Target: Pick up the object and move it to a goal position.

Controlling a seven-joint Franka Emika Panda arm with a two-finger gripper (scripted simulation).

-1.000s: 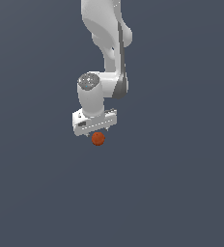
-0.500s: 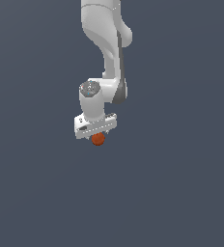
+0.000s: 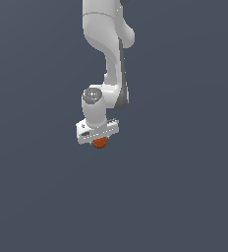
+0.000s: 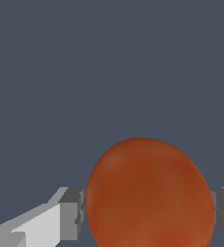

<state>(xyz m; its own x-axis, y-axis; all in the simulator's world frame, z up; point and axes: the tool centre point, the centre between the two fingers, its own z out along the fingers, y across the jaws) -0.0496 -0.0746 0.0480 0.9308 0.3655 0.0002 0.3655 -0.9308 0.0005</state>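
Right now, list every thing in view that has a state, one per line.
gripper: lowered over the ball, one finger on each side of it; whether they press it cannot be told.
orange-red ball: between the fingers, only its top hidden under the gripper in the exterior view; lifted or resting cannot be told.

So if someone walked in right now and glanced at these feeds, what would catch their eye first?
The orange-red ball, the only colour against the dark grey floor, fills the wrist view between the two grey fingers. In the exterior view the white Panda arm reaches down the middle, and the ball peeks out just under the gripper bar.
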